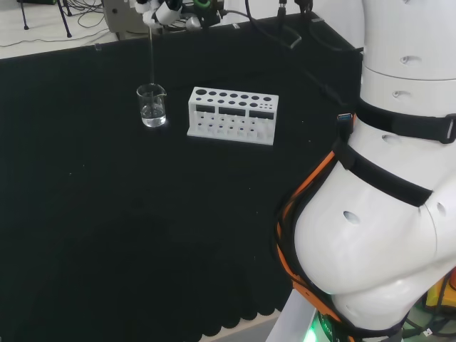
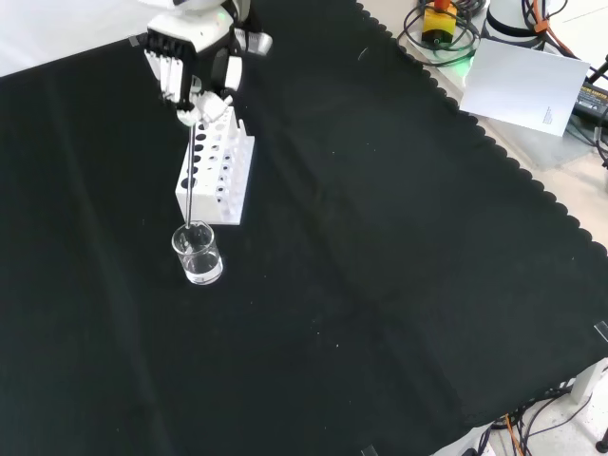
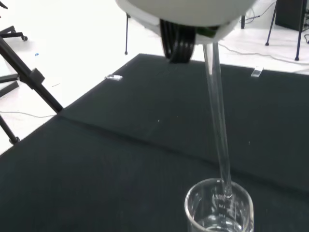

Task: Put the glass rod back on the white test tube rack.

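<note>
Head view, left to right: the small clear beaker (image 1: 152, 105) stands on the black cloth (image 1: 107, 214) with a little clear liquid in it, and the glass rod (image 1: 151, 53) hangs nearly upright, its lower end just above the beaker. The hand (image 1: 158, 11) pinches the rod's top with curled fingers. Just right of the beaker stands the white test tube rack (image 1: 233, 115), its holes unfilled.

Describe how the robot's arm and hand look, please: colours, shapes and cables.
The arm has big, rounded white links with black straps around them; orange and black cables run along its side. The hand is white and black, with fingers like a person's.
</note>
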